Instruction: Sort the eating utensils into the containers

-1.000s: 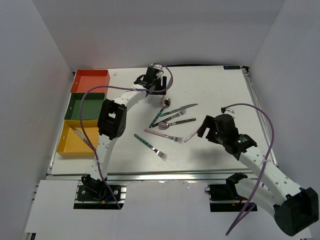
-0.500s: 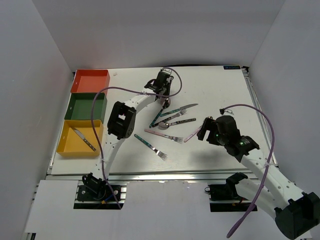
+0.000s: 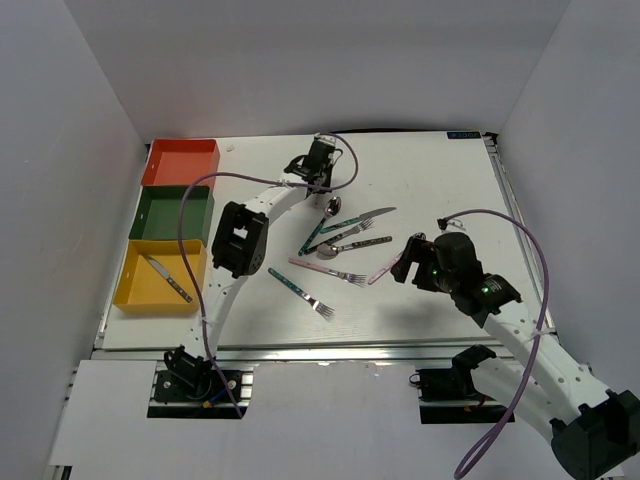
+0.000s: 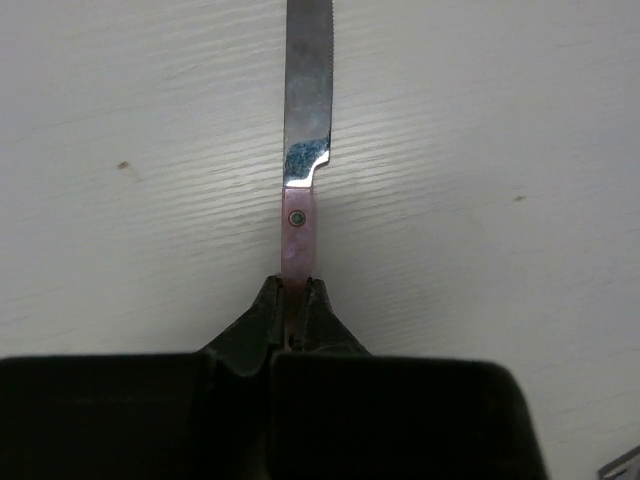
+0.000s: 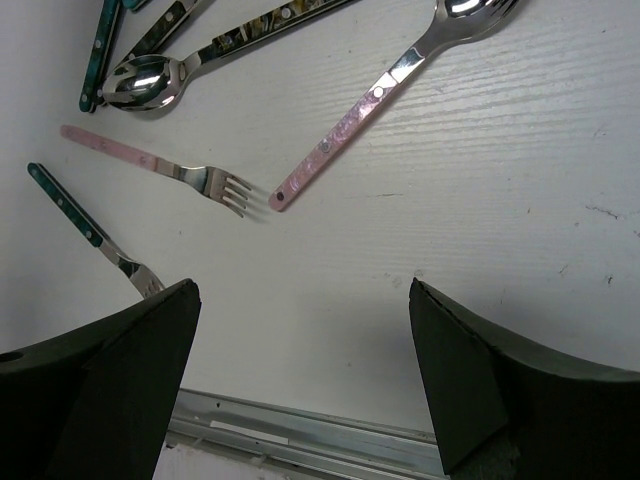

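Left pincer [image 4: 293, 290] is pinched tight around the end of a small silver knife with a thin pink handle [image 4: 299, 225]. The knife's blade has tiny teeth and points away from the pincer, over the white table [image 3: 430, 170]. From above, this pincer [image 3: 318, 160] is at the far middle of the table, well apart from the bins.

Right pincer [image 5: 300, 300] is wide, with nothing between its two dark fingers [image 5: 110, 390]. It hangs over the table near a silver spoon with a pink handle [image 5: 370, 100]. Close by lie a silver fork with a pink handle [image 5: 160, 165], a silver fork with a teal handle [image 5: 70, 210] and a silver spoon with a dark patterned handle [image 5: 145, 85].

Three small plastic bins stand in a row at the left edge of the table. An orange-red bin [image 3: 180, 162] is farthest, a dark green bin [image 3: 158, 215] is in the middle and a yellow bin [image 3: 135, 290] is nearest. One utensil with a dark handle [image 3: 167, 279] lies in the yellow bin, too small to tell which kind.
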You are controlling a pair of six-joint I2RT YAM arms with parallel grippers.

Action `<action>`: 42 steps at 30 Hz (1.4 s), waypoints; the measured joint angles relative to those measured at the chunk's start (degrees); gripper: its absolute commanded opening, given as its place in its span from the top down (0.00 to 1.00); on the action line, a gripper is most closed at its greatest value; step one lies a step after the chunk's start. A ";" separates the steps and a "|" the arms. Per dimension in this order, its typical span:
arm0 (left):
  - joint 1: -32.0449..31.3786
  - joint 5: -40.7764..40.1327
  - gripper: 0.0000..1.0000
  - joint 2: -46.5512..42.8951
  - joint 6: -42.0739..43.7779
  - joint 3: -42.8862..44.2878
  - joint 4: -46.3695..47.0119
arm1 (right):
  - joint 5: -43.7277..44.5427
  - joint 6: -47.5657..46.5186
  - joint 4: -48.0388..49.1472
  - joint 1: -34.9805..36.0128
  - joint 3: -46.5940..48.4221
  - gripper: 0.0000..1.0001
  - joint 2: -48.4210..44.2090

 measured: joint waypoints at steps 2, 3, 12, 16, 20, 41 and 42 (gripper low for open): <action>1.20 -1.11 1.00 -0.98 -0.24 -0.42 -2.05 | -0.50 0.00 0.20 0.00 -0.24 0.11 0.02; 2.01 -1.79 1.00 -1.79 -0.44 -1.01 -2.73 | -0.79 0.00 0.24 0.00 -0.26 0.11 0.09; 6.93 -15.37 1.00 -26.03 -8.04 -16.00 -8.17 | -2.56 -0.22 1.51 0.00 -0.26 0.11 1.66; 7.74 -21.88 1.00 -45.64 -18.25 -31.58 -9.97 | -3.54 -0.44 1.70 0.00 -0.26 0.11 1.77; 13.05 -24.24 1.00 -64.11 -27.65 -51.91 -12.28 | -4.79 -0.79 2.27 0.00 -0.26 0.11 1.79; 26.82 -23.80 1.00 -85.05 -27.47 -76.72 -24.81 | -9.77 -1.60 5.27 0.11 -0.13 0.11 5.53; 26.84 -23.65 1.00 -84.52 -26.82 -76.56 -25.07 | -9.99 -1.51 5.64 0.11 -0.13 0.11 5.53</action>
